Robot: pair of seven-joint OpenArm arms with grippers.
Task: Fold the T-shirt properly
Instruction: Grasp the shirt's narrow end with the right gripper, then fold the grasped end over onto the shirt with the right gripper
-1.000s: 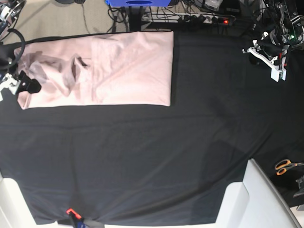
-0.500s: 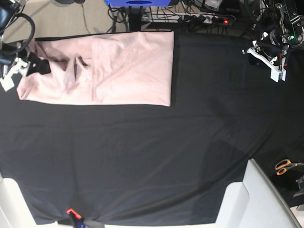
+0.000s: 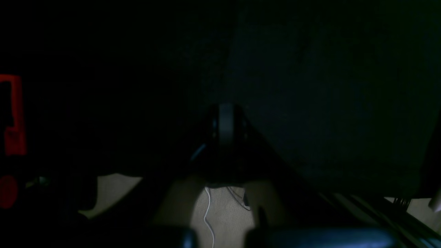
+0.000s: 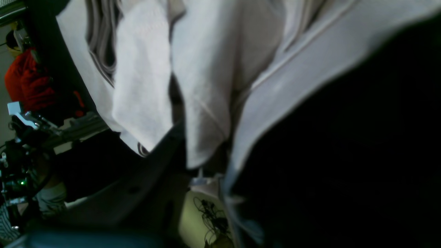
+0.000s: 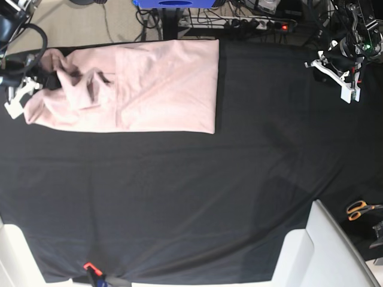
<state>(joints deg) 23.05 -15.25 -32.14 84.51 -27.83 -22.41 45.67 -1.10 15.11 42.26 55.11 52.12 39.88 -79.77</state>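
Observation:
The pale pink T-shirt (image 5: 155, 84) lies folded lengthwise at the back left of the black tablecloth (image 5: 191, 191). Its left end is bunched up in raised folds (image 5: 63, 69). My right gripper (image 5: 40, 81) is at that left end and appears shut on the fabric. In the right wrist view the pink cloth (image 4: 200, 69) hangs in folds close to the camera and runs down between the jaws. My left gripper (image 5: 340, 81) hovers at the far right edge, away from the shirt. The left wrist view is almost black and does not show how its jaws stand.
Orange-handled scissors (image 5: 359, 209) lie at the right edge. A white curved panel (image 5: 323, 251) stands at the front right corner. A power strip (image 5: 257, 24) and cables lie behind the table. A red clamp (image 5: 90, 266) sits on the front edge.
My right gripper moved from the shirt's lower left corner up toward the back edge, and the shirt's left end now bunches up in folds. The left arm has not moved.

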